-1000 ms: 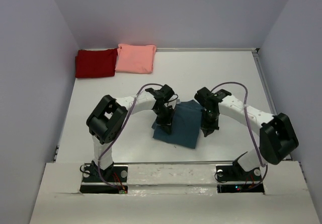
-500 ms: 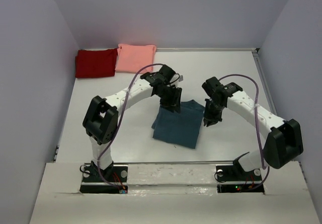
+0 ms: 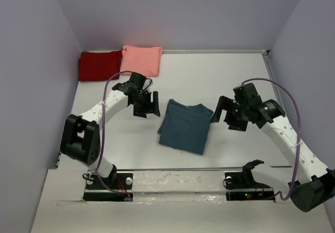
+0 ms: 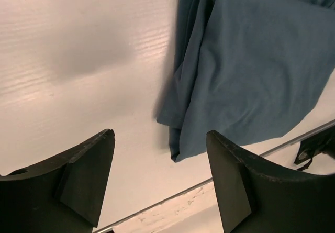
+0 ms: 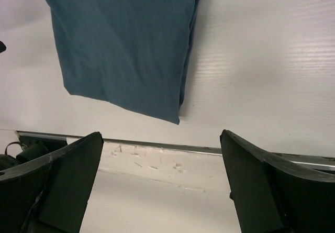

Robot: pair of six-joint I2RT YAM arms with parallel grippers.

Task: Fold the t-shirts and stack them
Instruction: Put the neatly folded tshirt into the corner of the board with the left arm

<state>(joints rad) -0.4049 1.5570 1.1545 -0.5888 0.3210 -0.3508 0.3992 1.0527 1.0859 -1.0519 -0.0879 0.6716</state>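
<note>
The dark teal-blue t-shirt point(image 3: 185, 126) lies folded into a rough rectangle in the middle of the table, also seen in the left wrist view point(image 4: 256, 70) and the right wrist view point(image 5: 123, 44). My left gripper point(image 3: 148, 105) hangs open just left of it, holding nothing. To the shirt's right, my right gripper point(image 3: 226, 115) is open wide and empty too. A folded dark red t-shirt point(image 3: 98, 65) and a folded salmon-pink t-shirt point(image 3: 141, 60) lie side by side at the back left corner.
A metal strip point(image 3: 178, 169) marks the table's near edge, with the arm bases in front of it. Lavender walls close in the left, back and right sides. A raised rail point(image 3: 276, 91) runs along the right edge of the table.
Both grippers were shut on the teal-blue shirt's near part; they opened, let go and drew apart, the left arm swinging left and back, the right arm swinging right. The shirt lies flat.
</note>
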